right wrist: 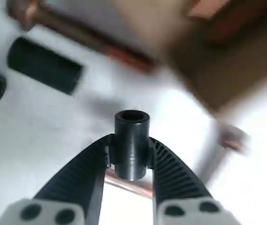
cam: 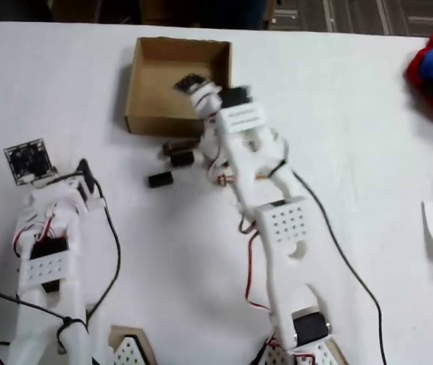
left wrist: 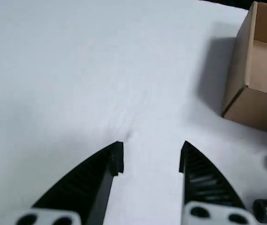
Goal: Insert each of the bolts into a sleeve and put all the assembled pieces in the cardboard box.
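The left gripper (left wrist: 149,157) hangs released over bare table (cam: 71,91), with wide room around it. Two loose sleeves (cam: 160,179) lie just in front of the box (cam: 135,80). Beside them, close to the box's near wall, the right gripper (right wrist: 131,152) clenches an upright sleeve (right wrist: 132,126). A bolt (right wrist: 72,29) lies near.

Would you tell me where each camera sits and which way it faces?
High view: above the table, looking down on the cardboard box and both arms.
Left wrist view: on the left arm, facing across the table past the open left gripper.
Right wrist view: on the right arm, facing the right gripper, shut on a black sleeve.
Shared: high and left wrist views show the box.
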`<move>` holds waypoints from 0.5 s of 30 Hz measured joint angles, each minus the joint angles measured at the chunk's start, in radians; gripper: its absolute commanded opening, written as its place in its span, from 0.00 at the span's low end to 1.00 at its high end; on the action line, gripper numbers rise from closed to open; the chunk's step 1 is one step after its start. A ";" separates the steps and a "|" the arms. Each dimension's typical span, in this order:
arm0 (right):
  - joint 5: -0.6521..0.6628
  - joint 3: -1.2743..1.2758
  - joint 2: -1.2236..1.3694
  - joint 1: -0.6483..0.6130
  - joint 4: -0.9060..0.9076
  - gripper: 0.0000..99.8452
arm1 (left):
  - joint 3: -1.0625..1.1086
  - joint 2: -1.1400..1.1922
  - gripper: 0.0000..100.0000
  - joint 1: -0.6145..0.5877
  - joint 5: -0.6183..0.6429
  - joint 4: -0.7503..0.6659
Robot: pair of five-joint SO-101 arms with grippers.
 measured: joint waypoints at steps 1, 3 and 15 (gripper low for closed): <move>-0.012 -0.026 -0.034 0.023 0.020 0.02 | -0.018 0.000 0.21 0.021 0.000 0.041; -0.023 -0.071 -0.107 0.078 0.055 0.02 | -0.061 0.000 0.21 0.077 0.000 0.132; -0.104 0.373 -0.624 0.608 0.080 0.02 | -0.606 0.146 0.21 0.594 -0.402 0.772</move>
